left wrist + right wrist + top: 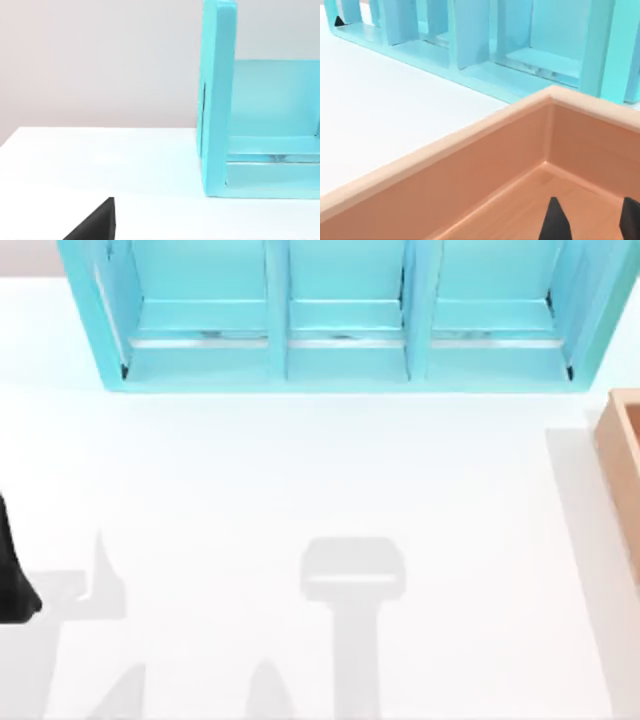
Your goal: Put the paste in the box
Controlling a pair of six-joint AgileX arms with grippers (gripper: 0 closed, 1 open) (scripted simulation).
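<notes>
Rendered simulation tabletop: plain white table [300, 490], flat turquoise shelf unit [340, 350].

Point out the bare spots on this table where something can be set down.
The widest free patch is the white table between the turquoise three-compartment shelf unit and the near edge. The tan wooden box at the right edge shows a bare floor under the right gripper. The left gripper crowds the left edge.

The tan wooden box [622, 455] (thick plain walls) sits at the table's right edge, open-topped
</notes>
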